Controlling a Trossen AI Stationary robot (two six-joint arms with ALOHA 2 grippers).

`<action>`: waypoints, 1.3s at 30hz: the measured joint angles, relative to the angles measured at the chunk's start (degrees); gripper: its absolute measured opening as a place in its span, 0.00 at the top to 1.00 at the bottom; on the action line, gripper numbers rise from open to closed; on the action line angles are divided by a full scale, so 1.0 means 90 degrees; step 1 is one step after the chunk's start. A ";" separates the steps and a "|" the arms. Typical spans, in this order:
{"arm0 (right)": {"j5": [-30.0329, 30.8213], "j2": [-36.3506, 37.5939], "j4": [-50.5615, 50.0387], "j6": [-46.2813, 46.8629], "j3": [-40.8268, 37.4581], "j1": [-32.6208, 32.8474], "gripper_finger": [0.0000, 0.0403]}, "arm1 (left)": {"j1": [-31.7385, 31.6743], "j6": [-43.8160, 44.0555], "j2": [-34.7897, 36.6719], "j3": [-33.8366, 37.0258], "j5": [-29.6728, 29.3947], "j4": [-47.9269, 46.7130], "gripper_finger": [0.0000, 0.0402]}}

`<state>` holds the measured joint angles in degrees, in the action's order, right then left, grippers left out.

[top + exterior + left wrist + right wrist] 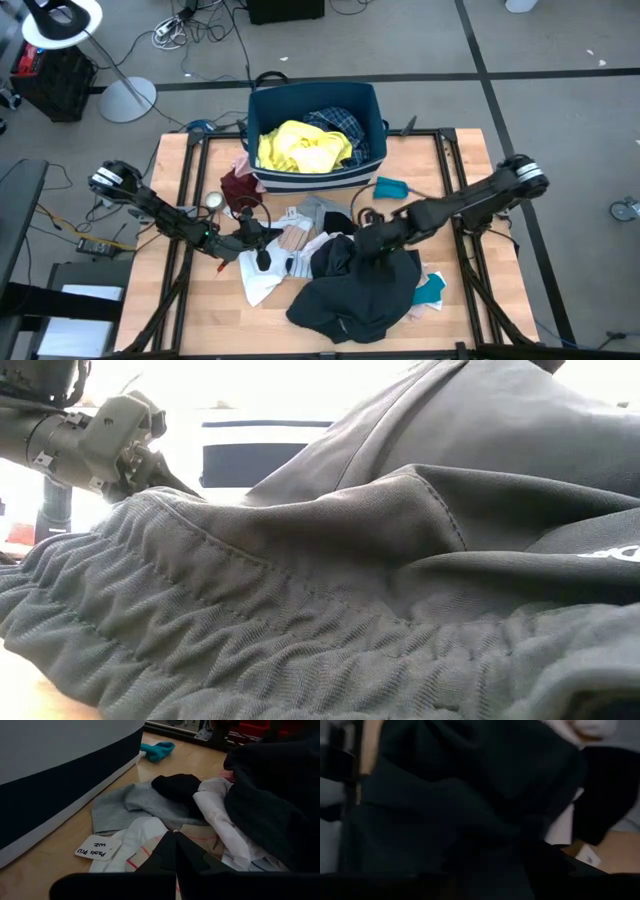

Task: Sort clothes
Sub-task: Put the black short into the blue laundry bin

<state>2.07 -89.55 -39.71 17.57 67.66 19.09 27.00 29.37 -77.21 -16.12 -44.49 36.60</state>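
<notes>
Two grippers work mid-table: the right gripper [362, 243], jaws part open over a dark grey garment [355, 290] heaped by the near edge; the left gripper [262, 240], jaws together, beside a handwritten tag [98, 847], partly legible "Pants"; yellow clothes [300, 148] fill the far-edge bin [318, 98].

Dark garment [355, 285] heaped mid-table; bin [317, 178] blocks rear.

Left gripper [262, 240] low, jaws closed; right gripper [358, 243] low, both arms reaching inward.
</notes>
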 joint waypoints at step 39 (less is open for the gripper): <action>0.1875 0.0733 0.1460 -0.3025 0.3211 -0.0920 0.99 | 0.0000 0.0150 -0.0002 0.0000 0.0068 -0.0005 1.00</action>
<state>18.94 -82.96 -26.56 -9.65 96.56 10.81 27.00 30.72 -77.23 -16.12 -43.88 36.55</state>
